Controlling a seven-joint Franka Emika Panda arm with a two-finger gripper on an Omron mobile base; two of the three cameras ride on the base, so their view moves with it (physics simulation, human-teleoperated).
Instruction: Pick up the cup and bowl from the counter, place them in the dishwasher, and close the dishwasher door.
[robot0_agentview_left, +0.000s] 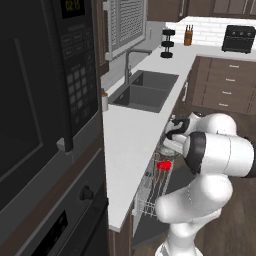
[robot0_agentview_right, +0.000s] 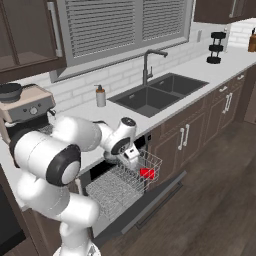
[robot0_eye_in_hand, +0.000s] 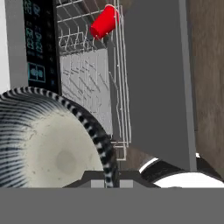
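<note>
The red cup (robot0_agentview_left: 164, 165) (robot0_agentview_right: 147, 173) (robot0_eye_in_hand: 104, 22) lies on its side in the white wire rack (robot0_agentview_right: 115, 192) (robot0_eye_in_hand: 87, 74) of the open dishwasher. My gripper (robot0_agentview_left: 172, 140) (robot0_agentview_right: 132, 156) hangs just above the rack's near-sink end, by the counter (robot0_agentview_left: 130, 135) edge, shut on the grey metallic bowl (robot0_agentview_left: 171, 145) (robot0_eye_in_hand: 52, 144). In the hand view the bowl looms at lower left, its ribbed rim hiding the fingertips. The dark dishwasher door (robot0_agentview_right: 150, 210) (robot0_eye_in_hand: 153, 87) stands partly open at a slant, out over the wooden floor.
A dark sink (robot0_agentview_left: 145, 90) (robot0_agentview_right: 160, 92) with a faucet is set in the counter past the dishwasher. A soap bottle (robot0_agentview_right: 100, 96) stands beside it. A black oven and microwave (robot0_agentview_left: 40, 100) rise at the left. A coffee machine (robot0_agentview_right: 25, 105) sits on the counter.
</note>
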